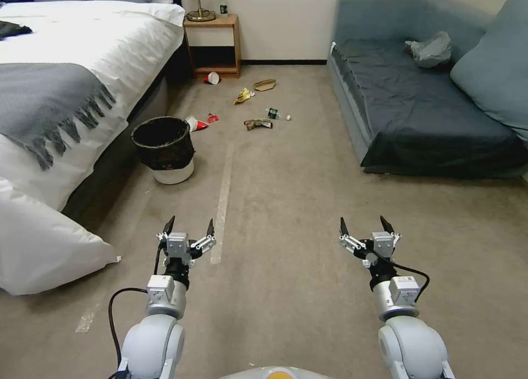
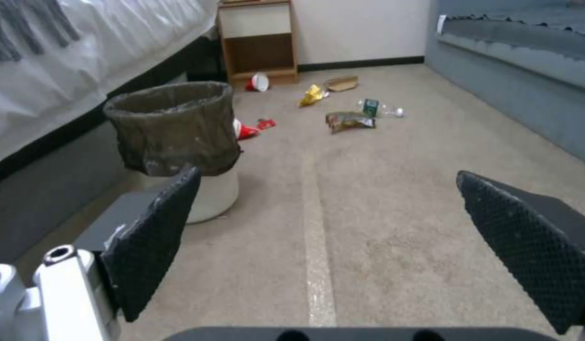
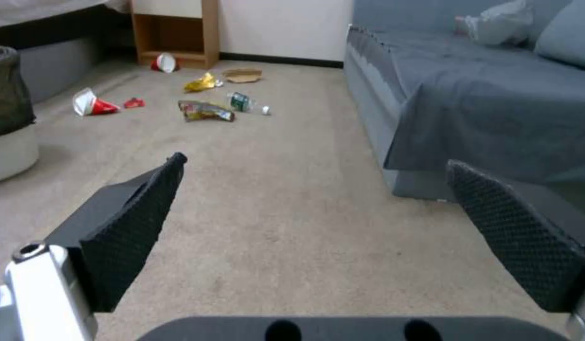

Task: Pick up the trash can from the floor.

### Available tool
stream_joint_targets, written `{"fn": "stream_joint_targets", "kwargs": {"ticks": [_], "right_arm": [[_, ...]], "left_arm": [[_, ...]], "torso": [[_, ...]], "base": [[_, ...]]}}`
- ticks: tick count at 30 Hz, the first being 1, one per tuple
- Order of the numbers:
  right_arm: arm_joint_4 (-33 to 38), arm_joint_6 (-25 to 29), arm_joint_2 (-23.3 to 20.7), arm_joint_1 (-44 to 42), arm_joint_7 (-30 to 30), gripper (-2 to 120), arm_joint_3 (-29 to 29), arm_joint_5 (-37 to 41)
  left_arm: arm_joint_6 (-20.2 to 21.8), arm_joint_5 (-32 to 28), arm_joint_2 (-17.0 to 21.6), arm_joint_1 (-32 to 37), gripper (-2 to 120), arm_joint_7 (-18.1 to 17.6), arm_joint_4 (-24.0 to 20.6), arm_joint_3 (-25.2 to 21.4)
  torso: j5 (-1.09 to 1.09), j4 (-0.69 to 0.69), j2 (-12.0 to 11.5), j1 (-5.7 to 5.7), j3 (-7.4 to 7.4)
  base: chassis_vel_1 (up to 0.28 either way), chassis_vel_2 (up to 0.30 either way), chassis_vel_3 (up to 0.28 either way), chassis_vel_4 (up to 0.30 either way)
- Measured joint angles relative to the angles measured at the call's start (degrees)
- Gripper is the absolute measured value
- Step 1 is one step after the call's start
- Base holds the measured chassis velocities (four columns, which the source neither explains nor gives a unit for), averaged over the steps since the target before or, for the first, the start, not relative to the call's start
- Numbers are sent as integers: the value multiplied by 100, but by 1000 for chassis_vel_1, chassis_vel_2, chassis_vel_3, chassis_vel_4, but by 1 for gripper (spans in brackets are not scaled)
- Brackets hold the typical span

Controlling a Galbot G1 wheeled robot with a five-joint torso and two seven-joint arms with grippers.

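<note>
Head view shows the trash can point(image 1: 163, 149) standing upright on the floor point(image 1: 286, 203) beside the bed point(image 1: 82, 65), ahead and to the left of the left tool point(image 1: 187, 229). That tool hangs above the carpet with its fingers spread wide, holding nothing and well apart from the can. The right tool point(image 1: 366, 228) is likewise wide and empty. Nothing is grasped yet; I judge the whole approach, grip and lift remain.

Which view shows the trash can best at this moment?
The head view: the whole trash can stands unobstructed beside the bed. In the left wrist view a fingertip overlaps it; in the right wrist view the frame edge cuts it off.
</note>
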Motion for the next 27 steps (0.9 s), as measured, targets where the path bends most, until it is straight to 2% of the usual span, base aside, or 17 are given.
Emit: {"fn": "stream_joint_targets", "kwargs": {"ticks": [27], "right_arm": [[0,0,0,0,0,100,0,0]], "left_arm": [[0,0,0,0,100,0,0,0]], "torso": [[0,0,0,0,0]], "base": [[0,0,0,0]]}}
